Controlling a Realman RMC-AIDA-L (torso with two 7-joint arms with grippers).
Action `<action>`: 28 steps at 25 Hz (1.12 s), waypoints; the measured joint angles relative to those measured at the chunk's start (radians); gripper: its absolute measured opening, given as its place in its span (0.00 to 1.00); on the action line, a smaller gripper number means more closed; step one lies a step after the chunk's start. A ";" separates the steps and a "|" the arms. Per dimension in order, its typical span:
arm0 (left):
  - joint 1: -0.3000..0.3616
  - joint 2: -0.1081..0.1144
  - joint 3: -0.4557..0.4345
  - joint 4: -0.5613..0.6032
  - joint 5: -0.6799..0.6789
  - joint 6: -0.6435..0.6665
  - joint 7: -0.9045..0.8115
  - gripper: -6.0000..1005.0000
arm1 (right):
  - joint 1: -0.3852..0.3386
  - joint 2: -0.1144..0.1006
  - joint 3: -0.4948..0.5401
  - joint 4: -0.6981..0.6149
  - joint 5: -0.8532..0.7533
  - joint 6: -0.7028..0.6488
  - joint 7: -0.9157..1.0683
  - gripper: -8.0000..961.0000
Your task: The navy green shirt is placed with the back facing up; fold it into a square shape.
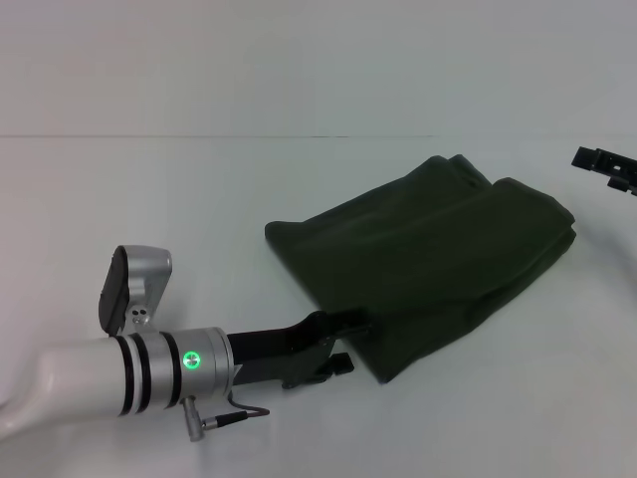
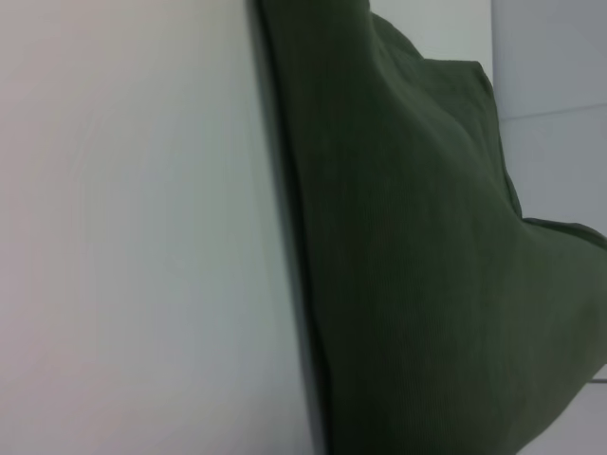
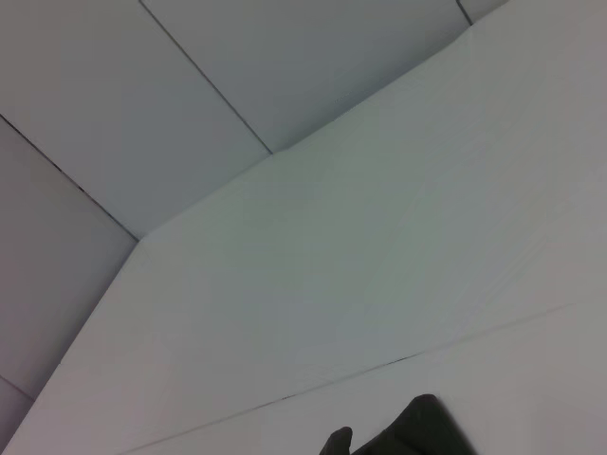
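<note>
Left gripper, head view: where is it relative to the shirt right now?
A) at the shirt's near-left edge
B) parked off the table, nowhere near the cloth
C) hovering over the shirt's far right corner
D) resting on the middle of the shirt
A: the left gripper sits at the near-left edge of the folded navy green shirt, while the right gripper is off at the table's far right, clear of the cloth.

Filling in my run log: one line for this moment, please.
shirt: folded, lying on table | left gripper: at shirt's near edge | right gripper: off to the right, clear of shirt
</note>
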 joint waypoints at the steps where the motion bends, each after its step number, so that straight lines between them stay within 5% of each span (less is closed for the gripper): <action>1: -0.005 0.000 0.000 -0.005 -0.004 -0.006 0.000 0.87 | 0.000 0.000 0.000 0.000 0.000 -0.001 0.000 0.98; 13: -0.059 0.000 0.004 -0.023 -0.008 -0.046 0.039 0.87 | -0.007 0.000 -0.003 0.003 -0.006 -0.002 -0.004 0.98; 28: -0.077 0.000 0.019 -0.051 -0.049 -0.061 0.077 0.62 | -0.018 0.000 0.011 0.001 -0.002 -0.027 -0.016 0.98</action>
